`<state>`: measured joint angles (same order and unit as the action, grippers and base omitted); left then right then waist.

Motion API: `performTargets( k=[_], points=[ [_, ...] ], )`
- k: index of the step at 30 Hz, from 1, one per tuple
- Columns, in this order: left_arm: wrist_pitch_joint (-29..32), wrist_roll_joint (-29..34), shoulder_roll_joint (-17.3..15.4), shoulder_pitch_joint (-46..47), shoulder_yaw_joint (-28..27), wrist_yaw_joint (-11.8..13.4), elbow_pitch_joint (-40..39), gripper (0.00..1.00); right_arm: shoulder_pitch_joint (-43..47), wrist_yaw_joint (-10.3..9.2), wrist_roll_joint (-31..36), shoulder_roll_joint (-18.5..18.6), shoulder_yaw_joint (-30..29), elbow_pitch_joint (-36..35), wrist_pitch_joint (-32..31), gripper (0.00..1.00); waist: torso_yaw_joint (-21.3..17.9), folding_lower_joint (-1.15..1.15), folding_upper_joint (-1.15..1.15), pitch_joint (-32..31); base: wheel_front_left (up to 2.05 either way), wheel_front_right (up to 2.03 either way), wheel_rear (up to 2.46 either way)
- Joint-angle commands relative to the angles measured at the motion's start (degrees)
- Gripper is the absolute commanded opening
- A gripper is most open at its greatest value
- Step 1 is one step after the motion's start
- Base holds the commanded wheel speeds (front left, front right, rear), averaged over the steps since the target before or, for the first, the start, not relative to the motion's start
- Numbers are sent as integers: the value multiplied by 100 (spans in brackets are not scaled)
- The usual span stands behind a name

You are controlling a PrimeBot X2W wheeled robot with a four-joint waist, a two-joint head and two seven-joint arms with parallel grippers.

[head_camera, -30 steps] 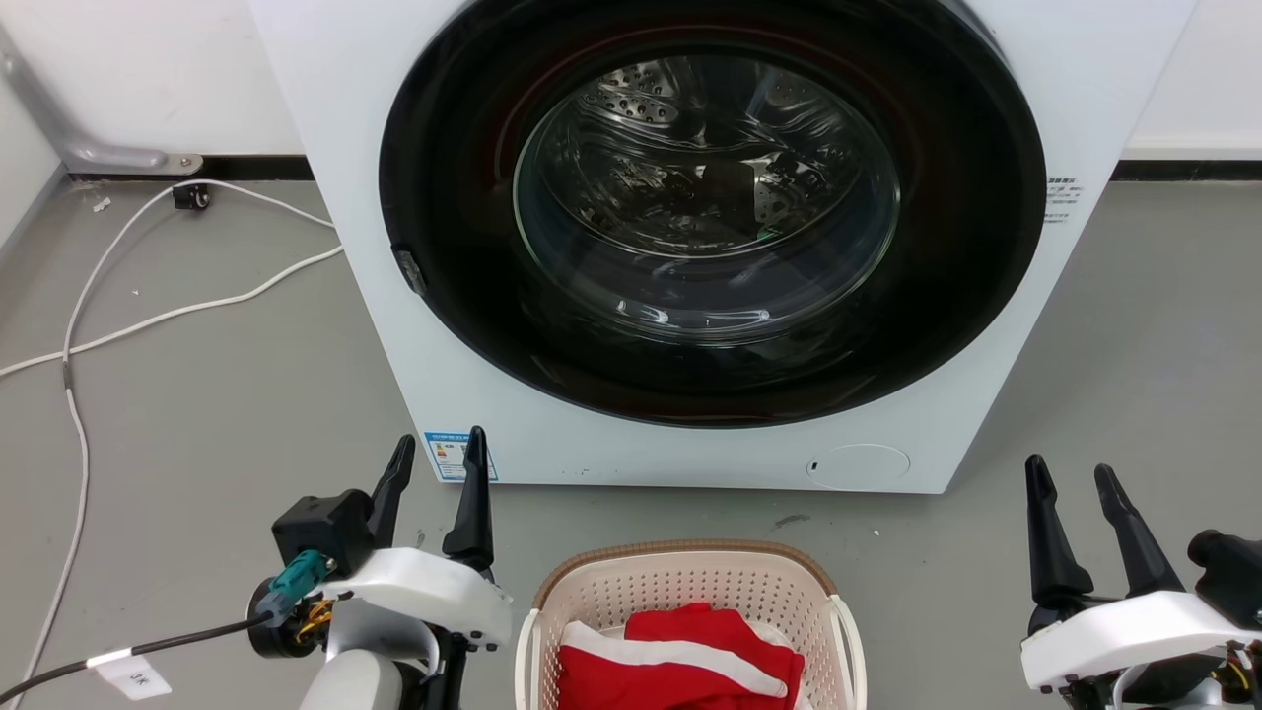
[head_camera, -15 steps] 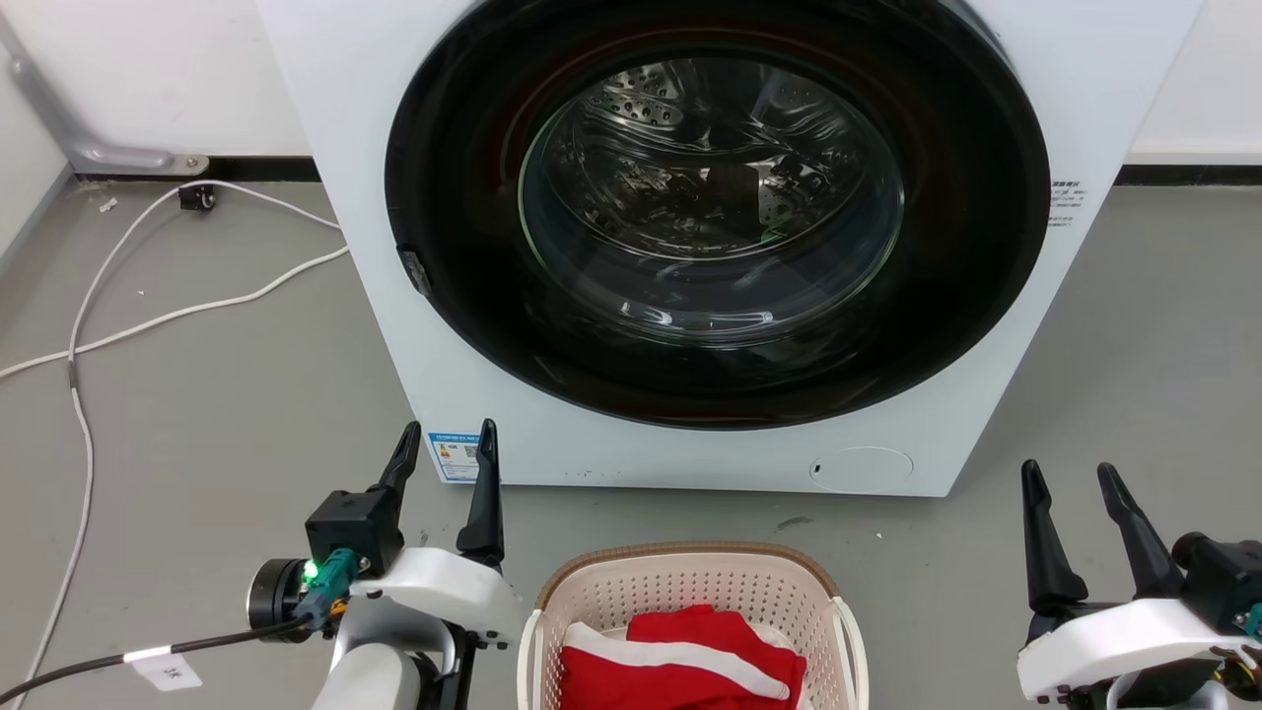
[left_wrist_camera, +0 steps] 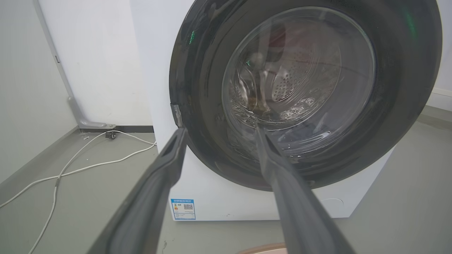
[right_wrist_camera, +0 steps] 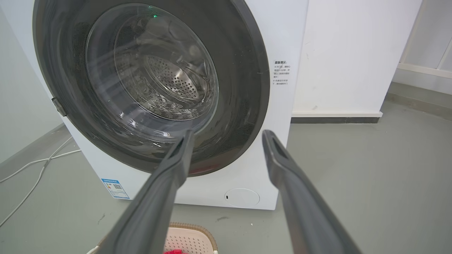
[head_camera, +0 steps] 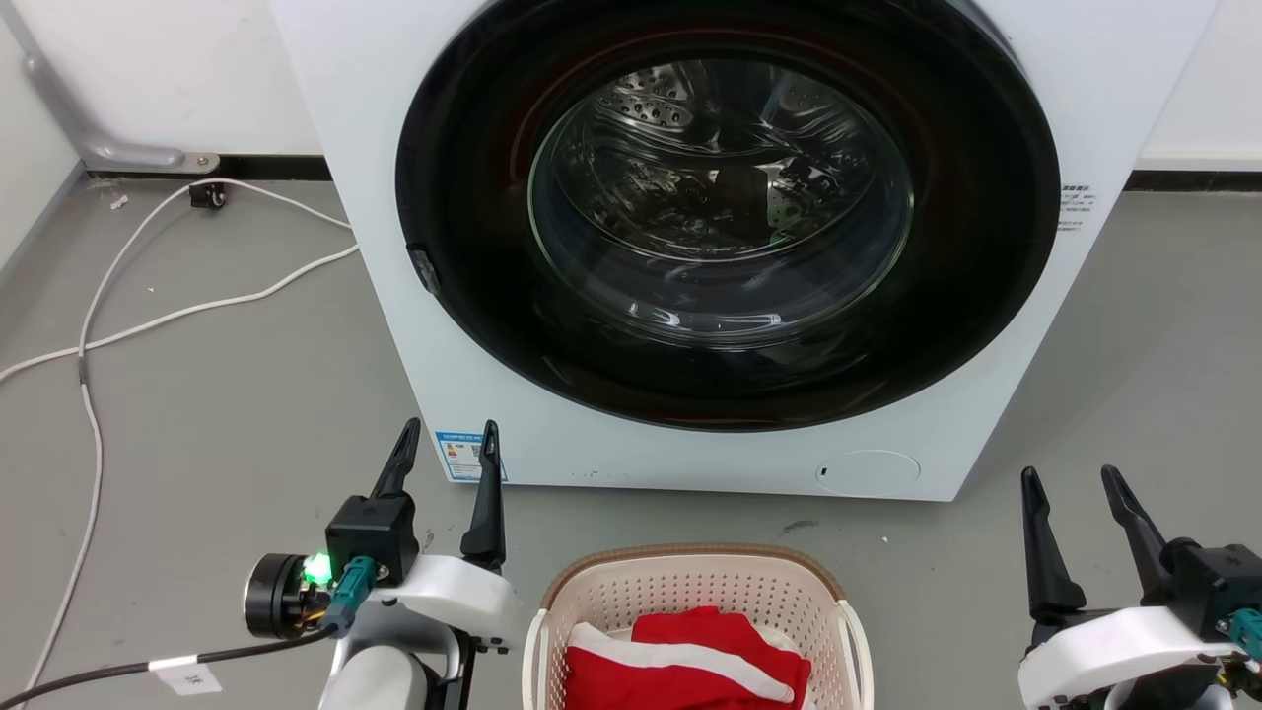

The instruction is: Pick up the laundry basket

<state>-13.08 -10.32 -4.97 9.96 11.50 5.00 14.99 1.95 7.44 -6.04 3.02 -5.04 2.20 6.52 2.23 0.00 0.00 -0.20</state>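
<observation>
The cream laundry basket (head_camera: 690,602) with a brown rim and white side handles stands on the floor at the bottom centre of the head view, holding red and white cloth (head_camera: 690,666). Its rim corner also peeks in low in the right wrist view, as the laundry basket (right_wrist_camera: 190,238), and as a thin edge (left_wrist_camera: 263,249) in the left wrist view. My left gripper (head_camera: 449,444) is open, up and to the left of the basket. To the basket's right, my right gripper (head_camera: 1070,483) is open too. Both hold nothing.
A white front-loading washing machine (head_camera: 946,434) with a shut dark round door (head_camera: 725,212) stands just behind the basket. White cables (head_camera: 177,314) trail over the grey floor at the left, near a wall bracket (head_camera: 148,156).
The head view has shifted slightly, so the washer sits a little further right. My left gripper has turned a little at the wrist; the right gripper sank slightly. The basket stays put.
</observation>
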Motion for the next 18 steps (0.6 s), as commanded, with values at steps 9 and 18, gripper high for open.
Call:
performTargets(
  k=[9,18],
  points=[
    [-132,334,48,97,12,-5,94,100,50,3,431,-23,-12,-71,38,100,12,0,0,-5,0,0,0],
    [-228,577,102,84,-46,5,203,100,88,4,711,-25,-34,-136,105,100,16,0,0,5,0,0,0]
  ],
)
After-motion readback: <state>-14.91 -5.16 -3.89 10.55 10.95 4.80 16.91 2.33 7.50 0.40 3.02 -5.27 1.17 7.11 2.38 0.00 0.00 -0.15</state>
